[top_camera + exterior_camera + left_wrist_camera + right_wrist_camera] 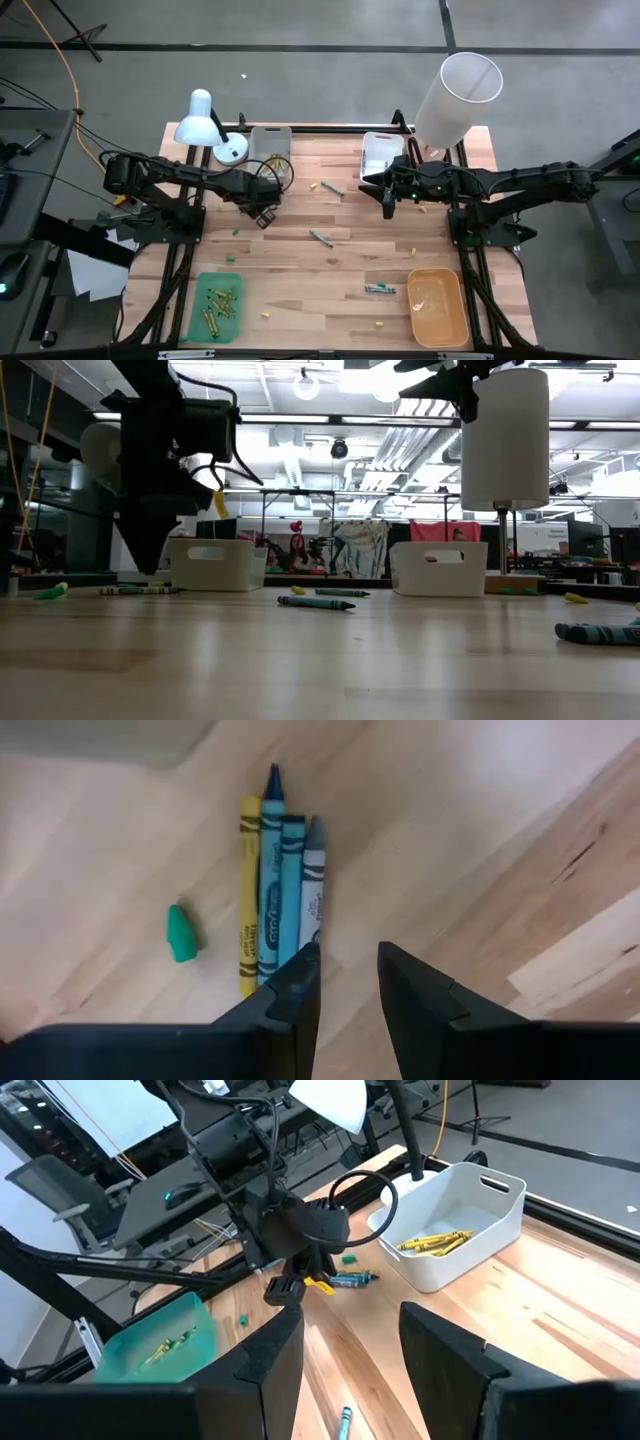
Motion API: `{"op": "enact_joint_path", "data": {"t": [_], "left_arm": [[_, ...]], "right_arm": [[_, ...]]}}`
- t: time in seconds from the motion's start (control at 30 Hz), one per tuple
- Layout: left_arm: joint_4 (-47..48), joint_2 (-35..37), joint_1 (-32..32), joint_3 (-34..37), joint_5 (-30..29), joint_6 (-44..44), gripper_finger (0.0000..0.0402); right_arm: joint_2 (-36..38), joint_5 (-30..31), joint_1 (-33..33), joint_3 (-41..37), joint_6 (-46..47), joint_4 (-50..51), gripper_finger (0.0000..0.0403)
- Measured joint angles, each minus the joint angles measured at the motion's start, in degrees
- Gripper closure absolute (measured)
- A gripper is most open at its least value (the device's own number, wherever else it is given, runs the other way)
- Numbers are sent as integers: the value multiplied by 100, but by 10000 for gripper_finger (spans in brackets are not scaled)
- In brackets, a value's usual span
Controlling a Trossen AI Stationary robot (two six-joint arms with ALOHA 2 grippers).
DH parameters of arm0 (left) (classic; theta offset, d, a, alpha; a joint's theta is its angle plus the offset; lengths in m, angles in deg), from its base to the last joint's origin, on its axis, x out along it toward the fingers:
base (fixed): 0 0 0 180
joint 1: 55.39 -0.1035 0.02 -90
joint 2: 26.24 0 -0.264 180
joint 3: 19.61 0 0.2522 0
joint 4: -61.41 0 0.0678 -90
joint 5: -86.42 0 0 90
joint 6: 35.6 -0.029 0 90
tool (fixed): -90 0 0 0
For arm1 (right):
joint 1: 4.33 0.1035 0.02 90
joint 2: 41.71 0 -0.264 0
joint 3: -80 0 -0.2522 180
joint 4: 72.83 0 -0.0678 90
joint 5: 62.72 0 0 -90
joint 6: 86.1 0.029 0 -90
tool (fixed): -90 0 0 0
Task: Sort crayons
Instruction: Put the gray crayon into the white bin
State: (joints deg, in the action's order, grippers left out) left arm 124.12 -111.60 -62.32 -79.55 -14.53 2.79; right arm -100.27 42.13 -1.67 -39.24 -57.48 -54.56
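Four crayons lie side by side on the table in the left wrist view: yellow [248,900], teal [271,880], blue [291,890] and grey [313,880]. A green stub [182,933] lies beside them. My left gripper [350,975] hangs over their near ends, fingers pointing down, slightly open and empty; it also shows in the high view [262,214] and the low view [140,565]. My right gripper [350,1350] is open and empty above the table's far right part [388,205]. A teal crayon [345,1423] lies below it.
A white tray [500,1205] holding yellow crayons [435,1240] stands at the far left, and a second white tray [380,155] at the far right. A green tray [218,305] and an orange tray [437,305] stand near. Loose crayons [320,237] [380,289] lie mid-table. A lamp [200,120] and a white cylinder [455,95] stand at the far edge.
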Motion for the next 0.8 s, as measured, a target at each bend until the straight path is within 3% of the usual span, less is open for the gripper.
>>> {"op": "enact_joint_path", "data": {"t": [0.2,0.5,0.67,0.8], "left_arm": [[-390,0,-134,478,553,-54,312],[-440,3,-130,641,390,-7,312],[-512,49,-74,506,639,-271,312],[-485,164,-25,434,331,-473,312]], "right_arm": [[0,1,0,0,112,53,242],[0,1,1,0,114,60,242],[0,0,2,0,109,60,242],[0,2,-2,0,107,62,242]]}}
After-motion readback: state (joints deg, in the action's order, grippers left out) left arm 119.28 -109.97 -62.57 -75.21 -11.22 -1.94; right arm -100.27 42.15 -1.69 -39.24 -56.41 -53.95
